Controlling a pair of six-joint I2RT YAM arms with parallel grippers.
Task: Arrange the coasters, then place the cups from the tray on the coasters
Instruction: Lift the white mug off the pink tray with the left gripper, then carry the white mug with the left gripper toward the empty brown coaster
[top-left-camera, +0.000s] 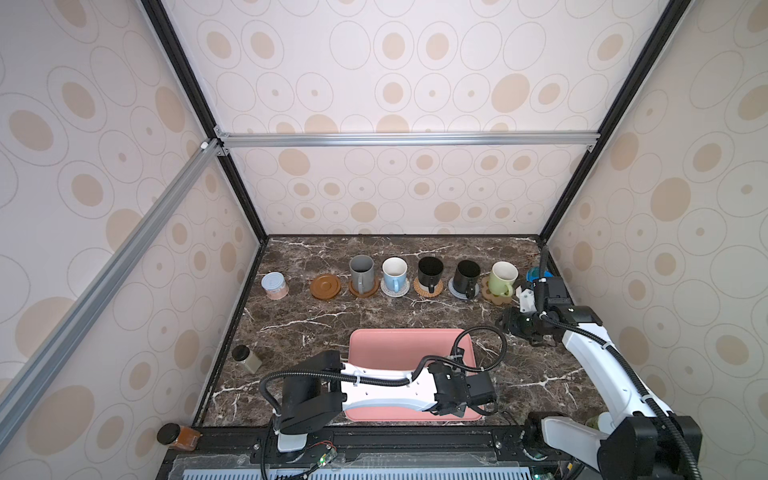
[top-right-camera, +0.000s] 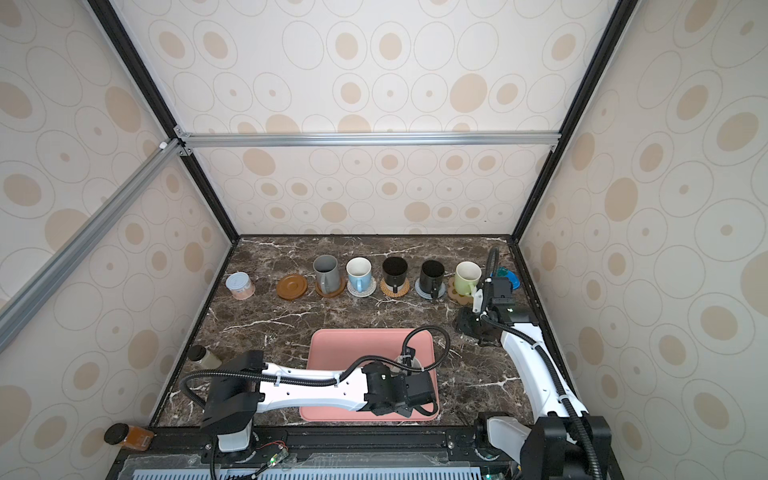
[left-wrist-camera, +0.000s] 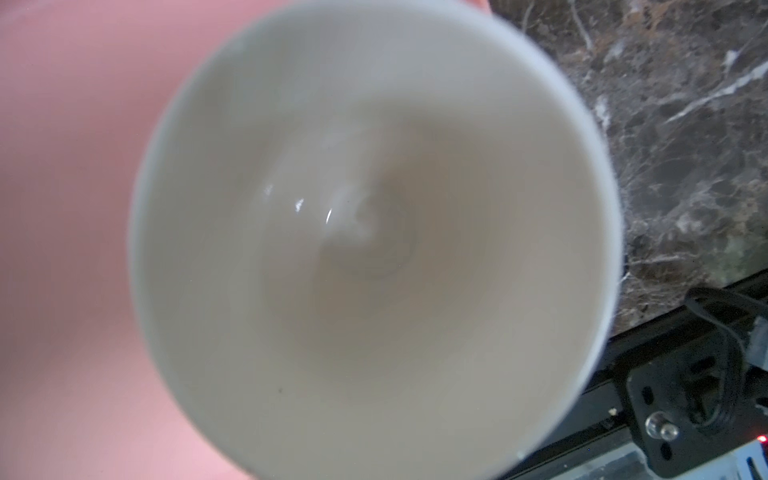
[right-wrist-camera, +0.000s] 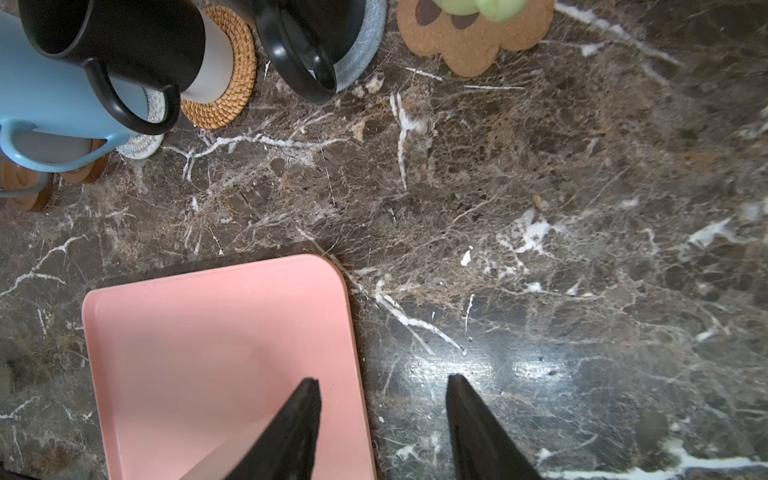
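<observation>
The left gripper (top-left-camera: 452, 409) is clenched above the near right part of the flat pink rectangular tray (top-left-camera: 390, 345). Its wrist view is filled by the blurred inside of a white ceramic mug (left-wrist-camera: 374, 249), and the fingers are hidden, but it has the mug in its grasp. The right gripper (right-wrist-camera: 382, 378) hangs released and empty by the tray's far right corner. Along the far side of the dark marble table (top-left-camera: 316, 332) run, left to right, a bare brown wooden disc coaster (top-left-camera: 325, 286), a grey mug (top-left-camera: 360, 272), a light blue mug (top-left-camera: 394, 272), a black mug (top-left-camera: 429, 270), a second black mug (top-left-camera: 466, 274) and a light green mug (top-left-camera: 503, 278), each mug standing on its own coaster.
</observation>
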